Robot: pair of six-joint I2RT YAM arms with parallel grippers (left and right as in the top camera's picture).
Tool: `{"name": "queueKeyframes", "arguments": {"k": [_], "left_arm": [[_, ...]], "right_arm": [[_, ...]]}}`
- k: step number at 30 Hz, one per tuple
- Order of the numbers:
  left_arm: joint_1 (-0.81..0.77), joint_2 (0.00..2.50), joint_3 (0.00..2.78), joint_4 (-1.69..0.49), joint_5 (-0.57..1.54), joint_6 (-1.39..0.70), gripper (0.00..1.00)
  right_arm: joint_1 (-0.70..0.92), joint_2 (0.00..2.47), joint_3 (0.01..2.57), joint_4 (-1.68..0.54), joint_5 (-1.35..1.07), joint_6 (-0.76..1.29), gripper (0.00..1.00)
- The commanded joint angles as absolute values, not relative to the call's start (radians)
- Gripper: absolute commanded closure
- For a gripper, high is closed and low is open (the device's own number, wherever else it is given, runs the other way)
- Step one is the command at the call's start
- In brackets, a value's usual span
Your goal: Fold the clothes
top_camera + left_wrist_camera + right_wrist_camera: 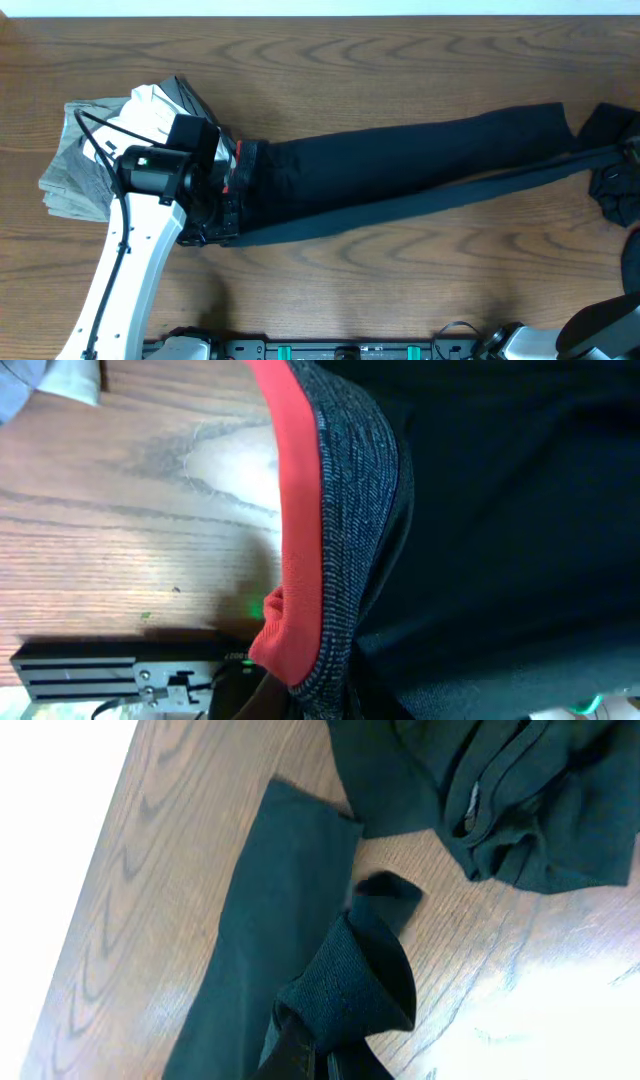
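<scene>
The left gripper (228,190) seemingly pinches the trousers (400,165) by the waistband (350,510) (grey, coral-edged); right gripper (308,1052) clamps a hem (360,970).

Brown wood-grain table (400,300), glossy glare patches

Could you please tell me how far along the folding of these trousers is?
Done: the black trousers lie stretched lengthwise across the table, and a grey garment looks folded at the left. In hand: the right gripper pinches a leg end; the left gripper sits at the waistband, grip unclear. Left: no fold is made yet.
</scene>
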State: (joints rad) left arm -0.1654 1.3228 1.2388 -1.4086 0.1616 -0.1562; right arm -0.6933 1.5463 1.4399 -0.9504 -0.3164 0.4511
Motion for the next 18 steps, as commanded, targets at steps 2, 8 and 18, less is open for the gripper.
{"name": "queueKeyframes", "arguments": {"k": [2,8,18], "left_arm": [[-0.163,1.339,1.248,-1.394,0.165,-0.133,0.89],[-0.163,1.419,1.245,-1.284,0.165,-0.073,0.89],[-0.163,1.638,1.246,-1.106,0.165,-0.026,0.90]], "right_arm": [[-0.648,1.546,1.457,-0.946,-0.251,0.429,0.99],[-0.592,1.622,1.457,-0.909,-0.215,0.458,0.99],[-0.582,1.800,1.457,-0.650,-0.327,0.528,0.99]]}}
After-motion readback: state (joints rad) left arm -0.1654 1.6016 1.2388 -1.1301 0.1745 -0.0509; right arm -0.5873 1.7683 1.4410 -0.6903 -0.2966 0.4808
